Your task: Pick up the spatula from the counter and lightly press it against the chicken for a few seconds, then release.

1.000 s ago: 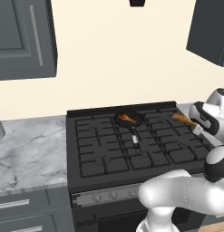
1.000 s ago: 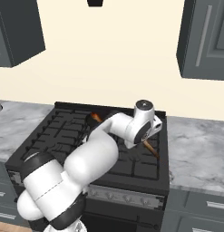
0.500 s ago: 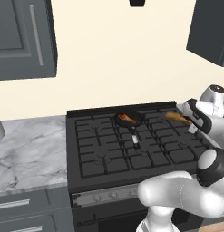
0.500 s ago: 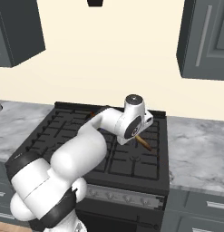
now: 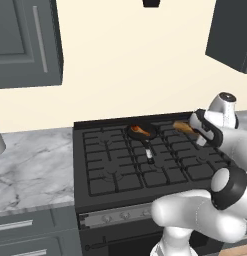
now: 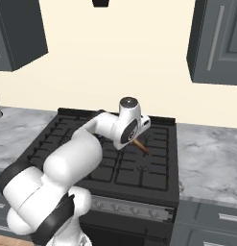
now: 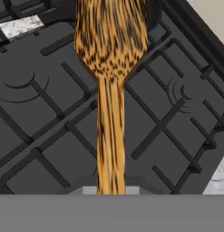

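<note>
Gripper [image 5: 199, 131] clamped shut on the wooden spatula [image 7: 111, 68]: mottled tan grain, slim handle flaring into a broad flat blade ahead of the fingers, over black stove grates [image 7: 177, 104]. Chicken [image 5: 138, 130] sits in a round dark pan [image 5: 153, 133] beyond the blade.

Kitchen: gas stove [image 5: 115, 172], marble counter [image 5: 35, 170], cabinets [image 5: 25, 45].

The spatula [image 7: 111, 68] is orange-brown with dark mottled streaks. The stove [image 5: 111, 176] is black; the counter [image 5: 35, 165] beside the stove is grey-veined white marble; the chicken [image 5: 139, 130] on the stove is orange.
</note>
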Tool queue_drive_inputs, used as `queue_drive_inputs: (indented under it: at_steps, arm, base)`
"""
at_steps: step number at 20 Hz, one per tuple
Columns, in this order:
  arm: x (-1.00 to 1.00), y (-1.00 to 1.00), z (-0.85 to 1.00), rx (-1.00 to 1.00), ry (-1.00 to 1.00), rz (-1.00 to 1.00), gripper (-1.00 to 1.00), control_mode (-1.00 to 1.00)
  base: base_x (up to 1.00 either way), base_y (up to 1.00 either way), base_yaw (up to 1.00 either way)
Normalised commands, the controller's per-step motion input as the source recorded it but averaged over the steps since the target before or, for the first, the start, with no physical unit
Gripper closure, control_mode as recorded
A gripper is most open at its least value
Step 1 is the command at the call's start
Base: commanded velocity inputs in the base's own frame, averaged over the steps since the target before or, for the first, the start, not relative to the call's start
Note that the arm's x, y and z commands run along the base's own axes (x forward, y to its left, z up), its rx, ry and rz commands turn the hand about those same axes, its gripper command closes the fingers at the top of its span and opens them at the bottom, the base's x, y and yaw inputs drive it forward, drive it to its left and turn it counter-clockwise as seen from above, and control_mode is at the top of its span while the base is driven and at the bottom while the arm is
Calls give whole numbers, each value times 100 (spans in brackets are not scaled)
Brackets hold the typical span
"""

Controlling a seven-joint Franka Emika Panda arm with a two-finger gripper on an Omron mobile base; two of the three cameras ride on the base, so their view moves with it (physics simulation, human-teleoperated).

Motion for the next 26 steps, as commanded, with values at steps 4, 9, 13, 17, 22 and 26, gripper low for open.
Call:
queue_drive_inputs:
  at_steps: [4, 9, 13, 17, 22, 26]
  arm:
    - [35, 30, 11, 1, 1, 11, 100, -100]
    - [32, 40, 2, 0, 0, 11, 100, -100]
    - [23, 37, 0, 0, 0, 10, 100, -100]
    - [27, 21, 0, 0, 1, 9, 100, -100]
    - [30, 29, 0, 0, 1, 8, 100, -100]
    - [26, 29, 0, -1, 1, 6, 100, -100]
  base:
    - [0, 0, 0]
    - [0, 0, 0]
    - [0, 0, 0]
    - [0, 0, 0]
    - [0, 0, 0]
    - [0, 0, 0]
